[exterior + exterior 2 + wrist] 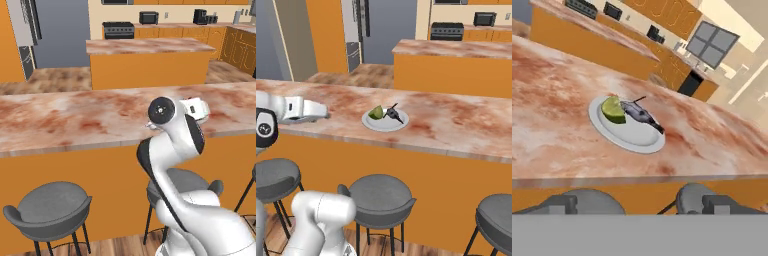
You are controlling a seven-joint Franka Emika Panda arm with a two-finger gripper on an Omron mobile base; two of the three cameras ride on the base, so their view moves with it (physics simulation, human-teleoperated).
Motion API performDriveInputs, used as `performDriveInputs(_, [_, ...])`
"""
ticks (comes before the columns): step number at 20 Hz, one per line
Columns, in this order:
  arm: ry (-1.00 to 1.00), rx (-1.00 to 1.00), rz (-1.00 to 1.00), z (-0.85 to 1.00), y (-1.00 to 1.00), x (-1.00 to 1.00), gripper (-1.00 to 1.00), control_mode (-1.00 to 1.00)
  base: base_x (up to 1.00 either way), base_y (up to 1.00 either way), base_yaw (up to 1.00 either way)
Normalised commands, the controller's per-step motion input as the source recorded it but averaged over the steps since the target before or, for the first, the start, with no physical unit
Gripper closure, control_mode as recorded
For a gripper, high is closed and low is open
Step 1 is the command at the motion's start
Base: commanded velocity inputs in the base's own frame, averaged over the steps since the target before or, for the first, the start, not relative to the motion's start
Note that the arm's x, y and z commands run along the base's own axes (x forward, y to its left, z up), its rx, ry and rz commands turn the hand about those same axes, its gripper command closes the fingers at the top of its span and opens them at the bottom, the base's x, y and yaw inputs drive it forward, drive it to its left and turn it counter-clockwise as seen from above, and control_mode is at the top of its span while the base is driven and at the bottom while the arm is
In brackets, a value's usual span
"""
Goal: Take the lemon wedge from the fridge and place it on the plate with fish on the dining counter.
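Your tool (pixel 326 114) stands spread and empty; the yellow-green lemon wedge (pixel 376 112) lies on the white round plate (pixel 385 125) to its right, beside the dark fish (pixel 393 115)

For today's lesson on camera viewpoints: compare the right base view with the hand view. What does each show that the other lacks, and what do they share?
Right base view alone: the grey fridge at the back.

Hand view alone: the open claw at the bottom, and a gridded window.

Shared: the dining counter, with the white plate carrying the lemon wedge beside the dark fish.
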Motion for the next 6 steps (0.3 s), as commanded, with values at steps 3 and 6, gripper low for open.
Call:
performDriveInputs(3, [-0.24,0.00,0.04,0.05,0.05,-0.45,-1.00,-1.00,0.00,0.00,0.00])
performDriveInputs(6, [-0.45,-0.11,0.24,0.11,0.69,-0.95,-1.00,-1.00,0.00,0.00,0.00])
